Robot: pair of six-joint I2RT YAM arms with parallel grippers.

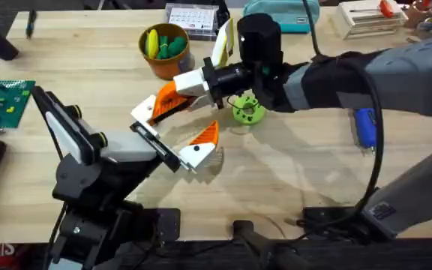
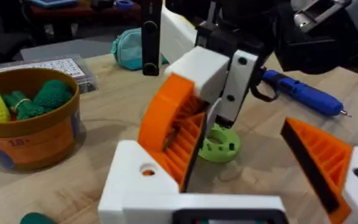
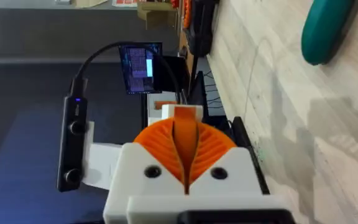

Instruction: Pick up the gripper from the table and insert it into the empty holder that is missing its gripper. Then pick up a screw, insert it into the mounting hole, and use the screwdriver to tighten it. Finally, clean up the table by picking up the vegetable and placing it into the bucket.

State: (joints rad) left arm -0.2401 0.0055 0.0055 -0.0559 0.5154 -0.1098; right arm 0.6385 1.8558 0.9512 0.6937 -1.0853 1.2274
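Overhead view, nearest stuff first: the left gripper (image 1: 195,106) sits low and left of centre, with its white holder (image 1: 156,146) bar running diagonally. The finger with a black dot (image 1: 199,146) is on the bar's lower-right end. The loose orange finger (image 1: 162,103) has its white base at the other end, touching the bar, but I can't tell if it's fully seated. Those two wedges stand well apart, so that hand is wide open.

The right gripper (image 1: 177,90) reaches in from the right and is clamped on the loose finger's tip. In the right wrist view its pads (image 3: 210,146) are held apart by the loose finger between them.

Just behind, a green ring (image 1: 247,109) lies on the table (image 1: 291,172), partly covered by the right arm. The blue screwdriver (image 1: 364,126) is at mid right, well apart from the rest. The bucket (image 1: 162,66) is upper centre-left with yellow and green veggies inside, and a teal pouch (image 1: 295,15) sits at the top edge, half hidden. The left wrist view also has a green lump (image 2: 36,218) cut off at the edge, and I can't make out what it is.
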